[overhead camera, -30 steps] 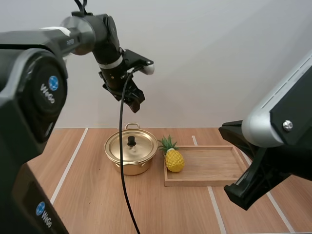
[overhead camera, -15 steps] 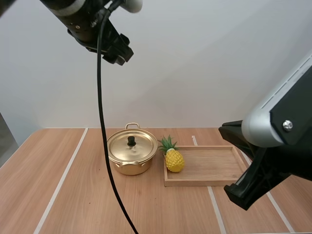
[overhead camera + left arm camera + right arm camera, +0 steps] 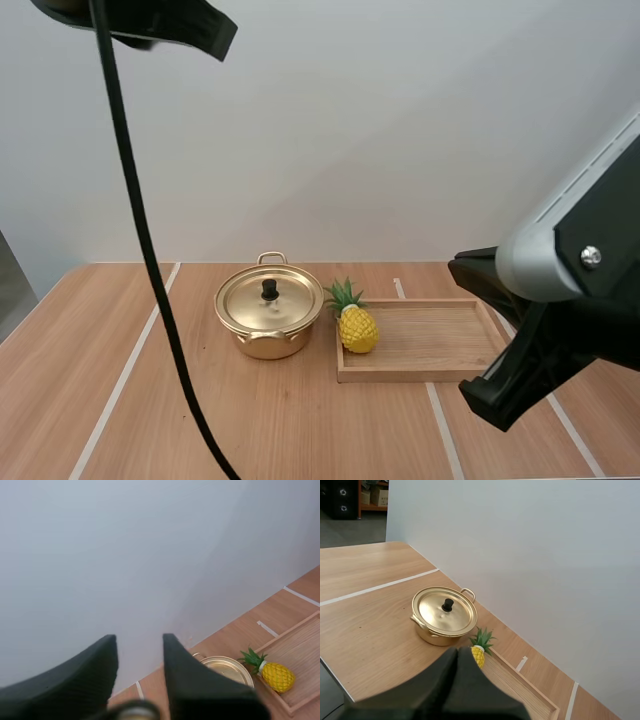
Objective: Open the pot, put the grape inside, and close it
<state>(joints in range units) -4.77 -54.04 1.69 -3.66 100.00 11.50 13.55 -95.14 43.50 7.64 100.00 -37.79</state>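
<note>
Hanging high above the left side of the desk (image 3: 300,420), our left gripper (image 3: 139,645) holds its jaws apart on nothing. Near the far edge stands the round golden metal pot (image 3: 268,343), its black-knobbed lid (image 3: 255,300) on. Just right, the yellow plastic pineapple (image 3: 357,328) lies at the left end of the shallow wooden tray (image 3: 430,345). On our right gripper (image 3: 456,652) the jaws lie together.

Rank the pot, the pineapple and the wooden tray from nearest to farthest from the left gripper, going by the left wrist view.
From the left gripper:
1. The pot, partly behind one finger.
2. The pineapple, just beyond the pot.
3. The wooden tray, stretching away past the pineapple.
</note>
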